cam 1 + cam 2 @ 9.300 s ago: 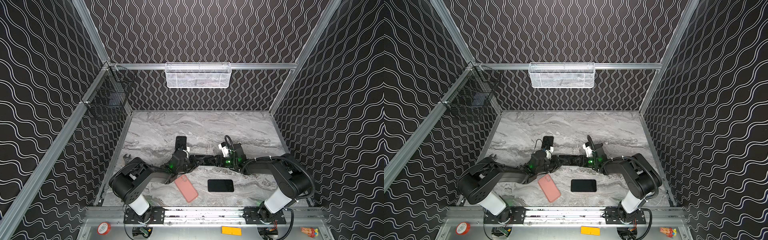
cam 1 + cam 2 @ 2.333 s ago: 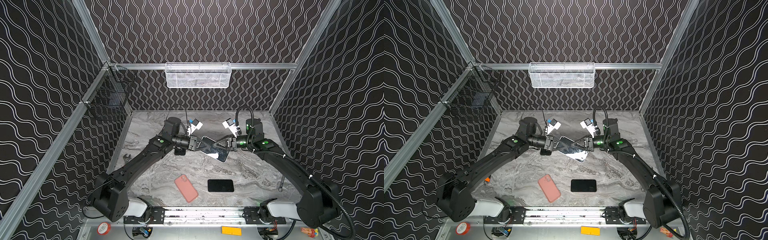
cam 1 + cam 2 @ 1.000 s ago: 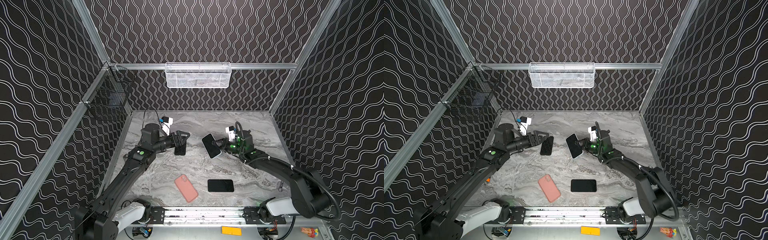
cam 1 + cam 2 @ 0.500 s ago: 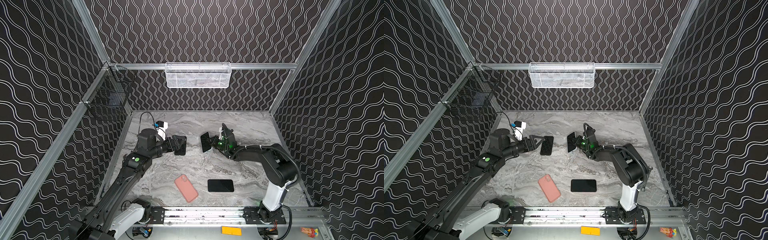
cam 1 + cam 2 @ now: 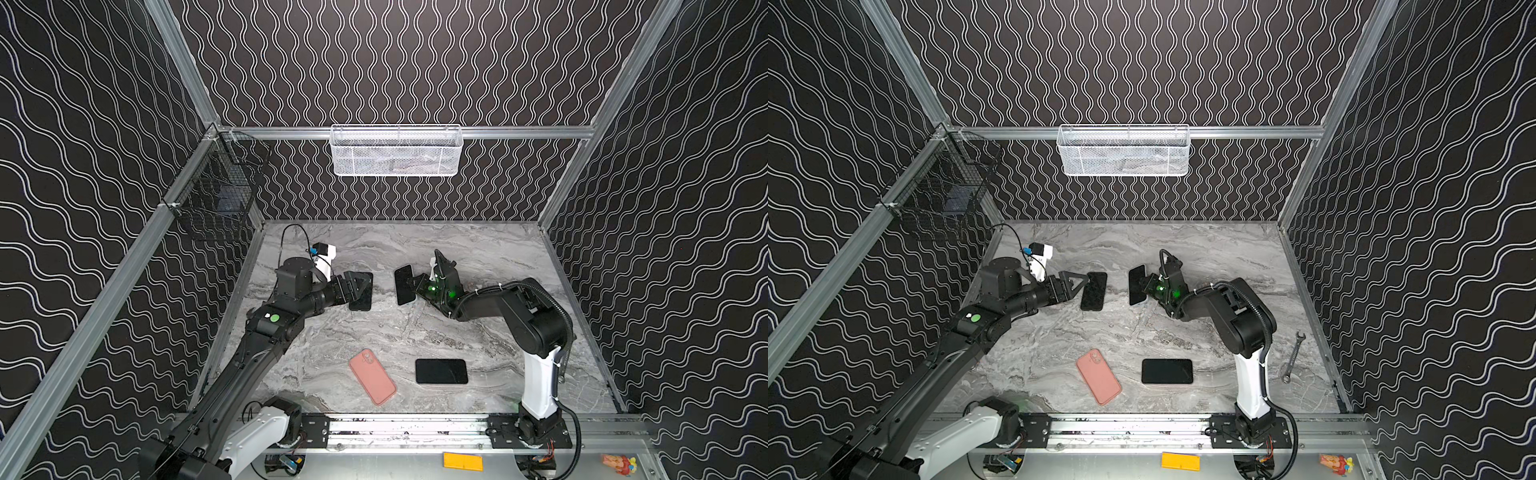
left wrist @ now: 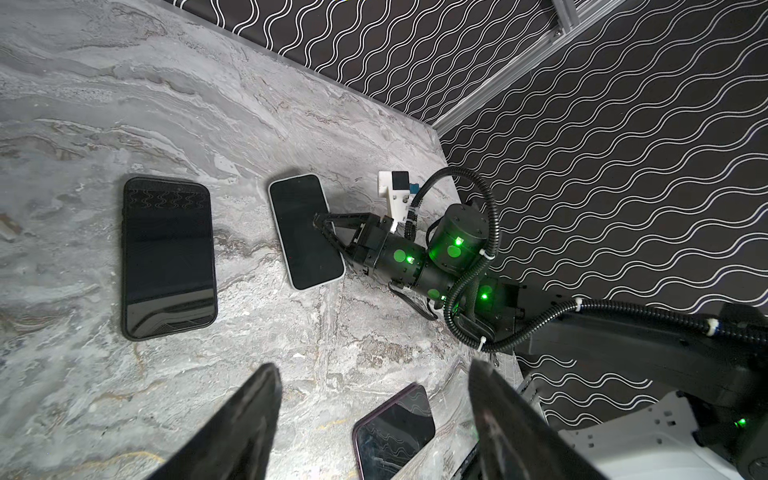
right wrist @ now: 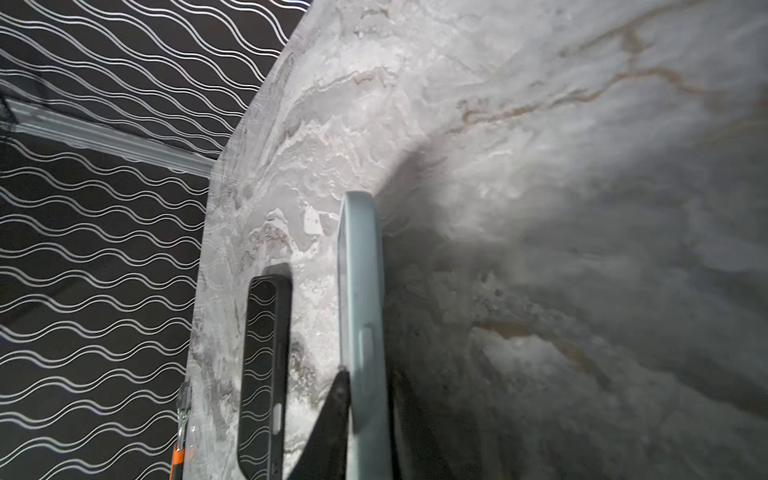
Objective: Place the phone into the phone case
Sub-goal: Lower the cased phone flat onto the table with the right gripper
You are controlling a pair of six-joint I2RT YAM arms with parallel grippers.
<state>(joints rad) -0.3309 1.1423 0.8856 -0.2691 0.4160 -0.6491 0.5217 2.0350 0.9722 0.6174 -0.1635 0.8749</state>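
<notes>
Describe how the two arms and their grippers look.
The left arm and right arm are black with white base links and white wrist-camera blocks. The left bears a round green sticker, the right green lights and ribbed black cable. The left gripper and right gripper have black triangular open-frame fingers.

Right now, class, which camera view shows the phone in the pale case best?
The left wrist view: the phone in the pale case shows nearly its whole dark screen and pale rim. The right wrist view catches only one long edge of it; in both top views it is a small dark slab.
</notes>
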